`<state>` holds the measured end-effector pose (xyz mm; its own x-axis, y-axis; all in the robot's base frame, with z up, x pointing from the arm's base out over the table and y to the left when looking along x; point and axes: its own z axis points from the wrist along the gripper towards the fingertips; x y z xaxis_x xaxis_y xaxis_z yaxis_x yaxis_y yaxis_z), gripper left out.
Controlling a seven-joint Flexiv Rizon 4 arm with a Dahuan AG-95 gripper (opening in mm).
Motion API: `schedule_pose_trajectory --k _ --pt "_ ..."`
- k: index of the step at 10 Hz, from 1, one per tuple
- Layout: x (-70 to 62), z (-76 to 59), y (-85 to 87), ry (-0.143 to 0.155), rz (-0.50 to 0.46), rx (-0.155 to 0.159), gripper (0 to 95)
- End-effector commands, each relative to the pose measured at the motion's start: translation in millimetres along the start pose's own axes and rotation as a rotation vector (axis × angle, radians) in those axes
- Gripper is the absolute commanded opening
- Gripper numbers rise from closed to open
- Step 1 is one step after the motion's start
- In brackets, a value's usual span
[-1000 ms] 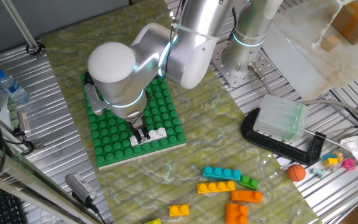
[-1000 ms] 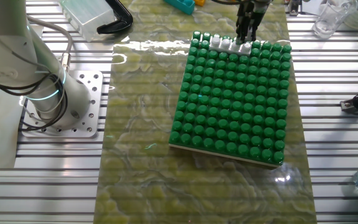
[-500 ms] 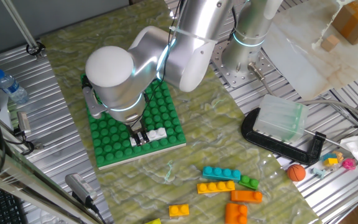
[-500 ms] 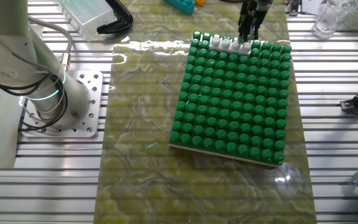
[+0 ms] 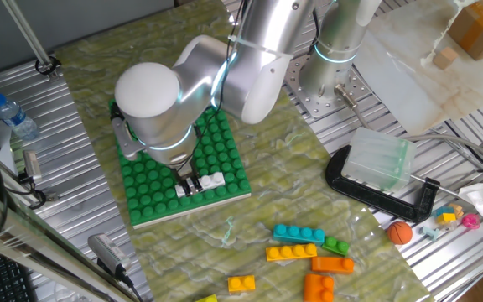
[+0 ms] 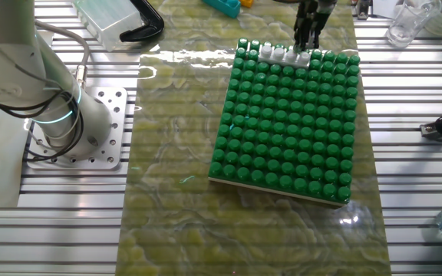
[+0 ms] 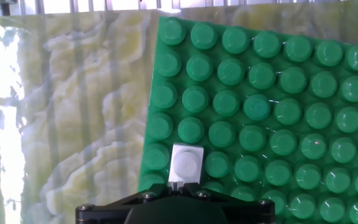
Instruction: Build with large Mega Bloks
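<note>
Here the claw (image 5: 190, 183) is standing directly over one end of the white brick (image 5: 205, 181), which is sitting one row in from the edge of the green baseplate (image 5: 153, 180), presumably for seating. Whether its fingers are clamping or freed cannot be told. Loose bricks (image 5: 298, 234) are lying well apart from it.

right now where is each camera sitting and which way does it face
One fixed view: high, past the loose bricks, looking down at the green baseplate; the arm's elbow and wrist show above the gripper.
The other fixed view: high on the opposite side, baseplate near, arm base at left, gripper at the far edge.
Hand view: on the wrist, looking down at the white brick.
Both fixed views share the white brick.
</note>
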<state>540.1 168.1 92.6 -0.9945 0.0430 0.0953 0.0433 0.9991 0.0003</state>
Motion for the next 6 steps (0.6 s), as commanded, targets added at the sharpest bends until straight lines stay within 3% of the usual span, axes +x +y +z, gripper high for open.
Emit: schedule_pose_trajectory --k 1,2,4,6 --pt "7.3 13.6 5.1 0.021 0.002 0.0 0.0" --pt "13.5 3.5 7.4 0.024 0.0 -0.002 0.0" --pt "24.1 -3.1 7.4 0.025 -0.004 -0.003 0.0" --pt "34.8 -0.9 4.0 0.015 -0.016 -0.004 0.0"
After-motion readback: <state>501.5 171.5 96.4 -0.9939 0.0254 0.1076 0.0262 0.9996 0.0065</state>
